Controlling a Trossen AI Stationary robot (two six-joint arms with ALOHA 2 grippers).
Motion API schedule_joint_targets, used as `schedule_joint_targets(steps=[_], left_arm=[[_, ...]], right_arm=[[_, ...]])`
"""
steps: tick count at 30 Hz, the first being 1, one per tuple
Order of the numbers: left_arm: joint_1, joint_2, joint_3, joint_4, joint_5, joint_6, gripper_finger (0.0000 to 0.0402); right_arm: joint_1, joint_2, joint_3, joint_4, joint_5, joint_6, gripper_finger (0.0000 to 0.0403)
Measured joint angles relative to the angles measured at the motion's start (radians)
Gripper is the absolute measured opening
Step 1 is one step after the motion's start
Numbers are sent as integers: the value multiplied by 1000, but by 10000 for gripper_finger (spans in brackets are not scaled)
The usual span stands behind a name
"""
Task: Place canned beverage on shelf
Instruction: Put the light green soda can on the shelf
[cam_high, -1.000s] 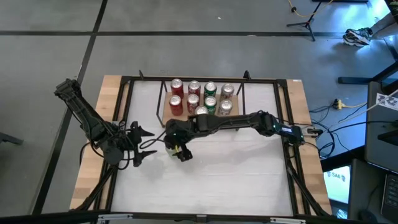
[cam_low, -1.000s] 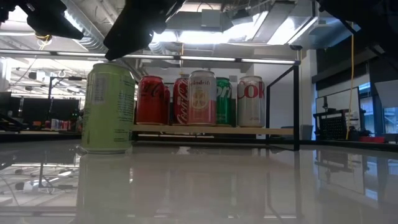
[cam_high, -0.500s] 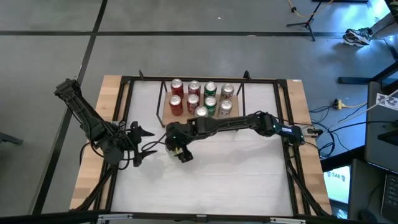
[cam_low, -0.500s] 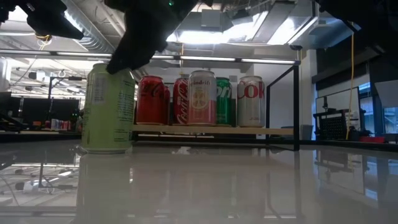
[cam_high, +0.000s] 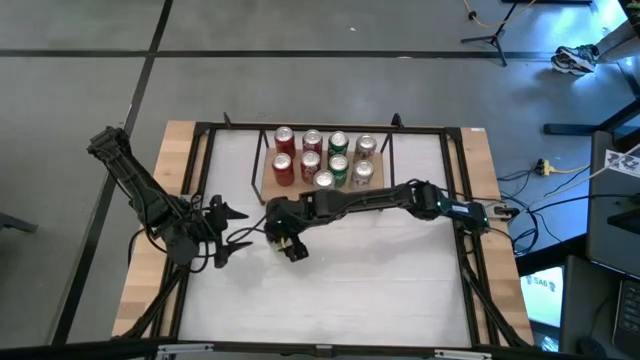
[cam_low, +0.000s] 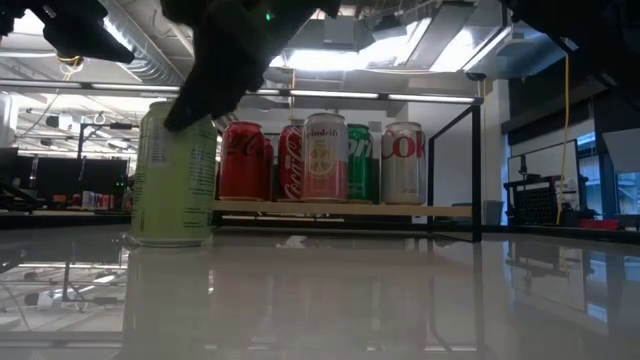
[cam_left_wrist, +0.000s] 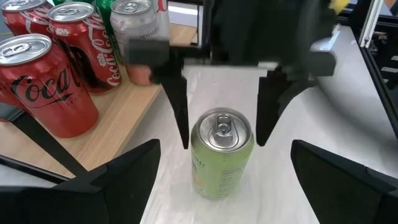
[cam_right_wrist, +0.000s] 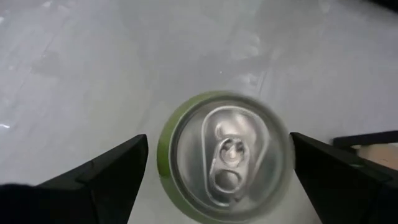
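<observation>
A light green can (cam_left_wrist: 221, 158) stands upright on its base on the white table (cam_high: 380, 290), in front of the shelf. My right gripper (cam_right_wrist: 219, 138) is open above it, pointing steeply down. Its two fingers (cam_left_wrist: 180, 106) stand one on either side of the can's top rim with gaps showing, touching nothing. The shelf (cam_low: 340, 208), a low wood board in a black wire frame, carries several cans (cam_high: 325, 155). My left gripper (cam_high: 238, 228) waits open to the left of the green can, pointing at it.
Red, green, pink and silver cans crowd the shelf board at the table's far middle. The nearest red can (cam_left_wrist: 43, 84) stands close behind the green one. A black frame (cam_high: 200, 160) rims the table. White table top lies bare toward the near edge.
My right gripper has come down over the green can; its fingers now reach past the can's top rim on both sides. The can has stayed where it stood.
</observation>
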Motion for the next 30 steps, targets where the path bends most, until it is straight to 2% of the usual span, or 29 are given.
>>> schedule_joint_targets(steps=[9, 16, 19, 26, 30], left_arm=[[0, 0, 0, 2, -1, 0, 350], [0, 0, 0, 2, -1, 0, 350], [0, 0, 0, 2, 0, 0, 350], [0, 0, 0, 2, 0, 0, 350], [0, 0, 0, 2, 0, 0, 350]], right_arm=[[0, 20, -1, 6, 1, 27, 372], [0, 20, -1, 9, 1, 49, 307], [0, 20, -1, 12, 8, 91, 291], [2, 20, -1, 11, 98, 260, 318], [3, 20, -1, 6, 183, 364, 315]])
